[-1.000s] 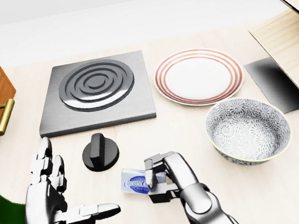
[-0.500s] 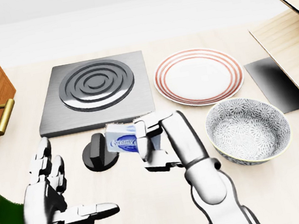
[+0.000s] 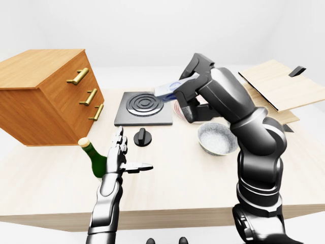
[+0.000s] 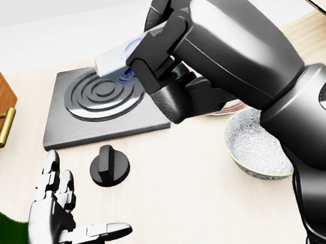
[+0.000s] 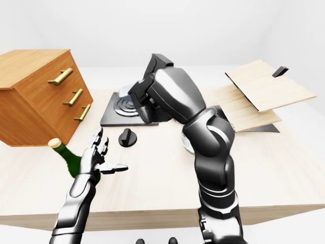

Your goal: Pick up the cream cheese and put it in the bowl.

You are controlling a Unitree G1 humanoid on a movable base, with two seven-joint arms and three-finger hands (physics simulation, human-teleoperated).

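My right robot hand is clamped on the cream cheese, held high, up and left of the bowl in the left-eye view. Carrying is underway; next I must swing right, over the bowl, lower and release. My left robot hand hovers open, left of the bowl.
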